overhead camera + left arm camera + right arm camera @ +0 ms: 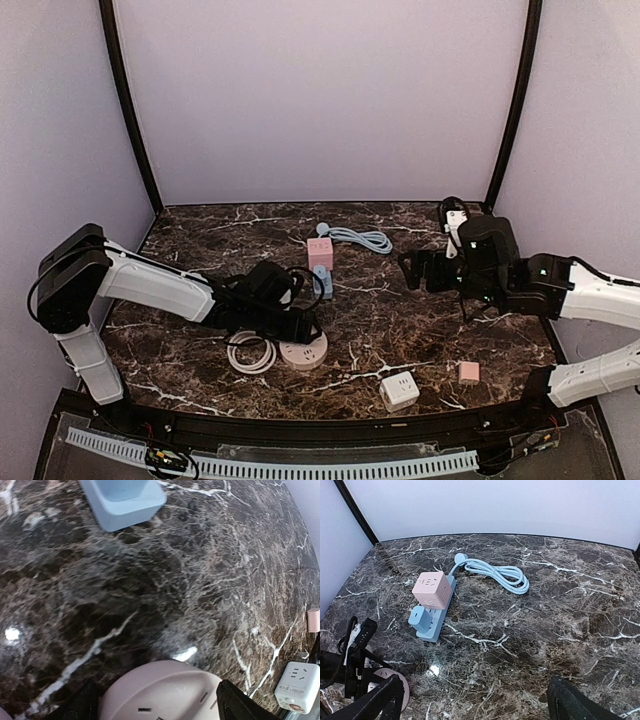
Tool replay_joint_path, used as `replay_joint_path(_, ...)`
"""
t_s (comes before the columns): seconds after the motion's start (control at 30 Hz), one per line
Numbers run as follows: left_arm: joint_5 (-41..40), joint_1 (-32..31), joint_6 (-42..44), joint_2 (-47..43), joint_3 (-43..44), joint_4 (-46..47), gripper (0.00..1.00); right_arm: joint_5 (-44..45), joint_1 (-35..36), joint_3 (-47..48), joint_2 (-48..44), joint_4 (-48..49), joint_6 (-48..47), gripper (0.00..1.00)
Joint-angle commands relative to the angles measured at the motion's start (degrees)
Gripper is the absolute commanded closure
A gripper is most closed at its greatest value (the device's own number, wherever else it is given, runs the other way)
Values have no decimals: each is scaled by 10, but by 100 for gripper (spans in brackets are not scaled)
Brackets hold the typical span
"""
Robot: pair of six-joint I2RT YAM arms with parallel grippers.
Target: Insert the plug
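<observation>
Pale pink plastic: the round plug disc (160,692) lies flat on the marble table (400,330), with its white cable coil (252,354) just beside it, near the front and left of centre.
Handling: I judge it light, rigid and smooth-sided, so it is likely to skid or twist; the trailing cable will tug.
Where to hold: I'd pinch across its rim, low on the flanks, clear of the slots on its face.
Left gripper (157,706): the jaws stand wide, straddling the disc close at both flanks; I cannot tell whether they press on it.
Right gripper (477,700): the jaws are spread wide with nothing between them, raised over the table's right side.
Target, my guess: the blue power strip (439,621) carrying the pink cube (430,588), beyond the disc.
</observation>
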Motion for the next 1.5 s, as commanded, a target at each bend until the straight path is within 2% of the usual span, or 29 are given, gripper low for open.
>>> replay_joint_path(0.0, 28, -21, -7, 40, 37, -7, 19, 19, -3, -17, -25, -16, 12, 1)
replay_joint_path(0.13, 31, -31, 9, 53, 62, -6, 20, 22, -3, -22, -38, -21, 13, 2)
replay_joint_path(0.23, -2, -33, 26, 34, 64, -32, 20, 22, -3, -21, -41, -26, 12, 1)
replay_joint_path(0.37, -76, -33, 54, -20, 54, -108, 18, 24, -4, -21, -41, -26, 8, 1)
replay_joint_path(0.63, -97, -37, 38, -136, -13, -210, 18, 23, -3, -17, -26, -20, 5, 2)
replay_joint_path(0.7, -103, -37, 29, -160, -29, -231, 19, 21, -3, -17, -24, -18, 6, 1)
replay_joint_path(0.83, -97, -37, 22, -182, -55, -257, 27, 15, -4, -17, -22, -14, 7, 1)
replay_joint_path(1.07, -69, -39, 36, -162, -76, -240, 37, 5, -3, -18, -20, -13, 12, 1)
replay_joint_path(1.17, -66, -39, 43, -135, -65, -234, 41, 4, -3, -19, -24, -14, 13, 1)
replay_joint_path(1.47, -55, -54, 61, -76, -22, -227, 47, 9, -3, -25, -35, -22, 15, 1)
